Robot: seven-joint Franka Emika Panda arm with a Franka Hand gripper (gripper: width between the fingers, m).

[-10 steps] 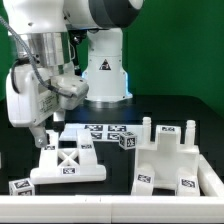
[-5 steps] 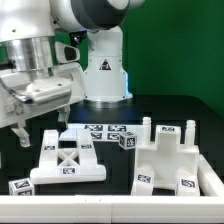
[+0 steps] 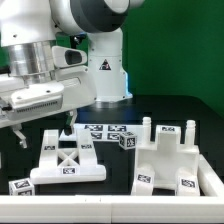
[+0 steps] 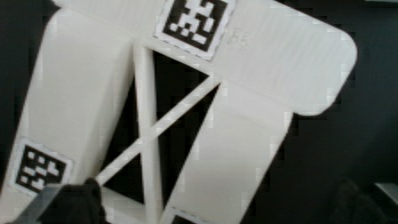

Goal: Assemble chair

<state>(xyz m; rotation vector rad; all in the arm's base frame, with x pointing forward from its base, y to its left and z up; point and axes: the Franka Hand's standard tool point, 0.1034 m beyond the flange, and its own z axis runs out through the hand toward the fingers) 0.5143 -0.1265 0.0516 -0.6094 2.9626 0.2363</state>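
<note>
The two-finger gripper (image 3: pixel 44 128) hangs, jaws spread wide and holding nothing, over the chunky white plastic cross-braced panel (image 3: pixel 68 160), which lies flat at the exterior view's lower left (blocky white chair body (image 3: pixel 176 158) lower right). Descending off-centre, a finger could strike a brace and shove the panel.

We see a black table (image 3: pixel 195 112) filling the lower half of the exterior view, its matte top dark and even from nine o'clock across to three o'clock. Behind it, from one o'clock to three o'clock, hangs a plain green backdrop (image 3: pixel 178 45); a sliver of the same green shows at eleven o'clock. Table and backdrop meet in a line that curves downward at three o'clock. Near the centre, the marker board (image 3: pixel 103 129) lies flat on the table. In the wrist view we find the same black tabletop (image 4: pixel 365 160), unlit and featureless. We cannot make out any window or lamp.
</note>
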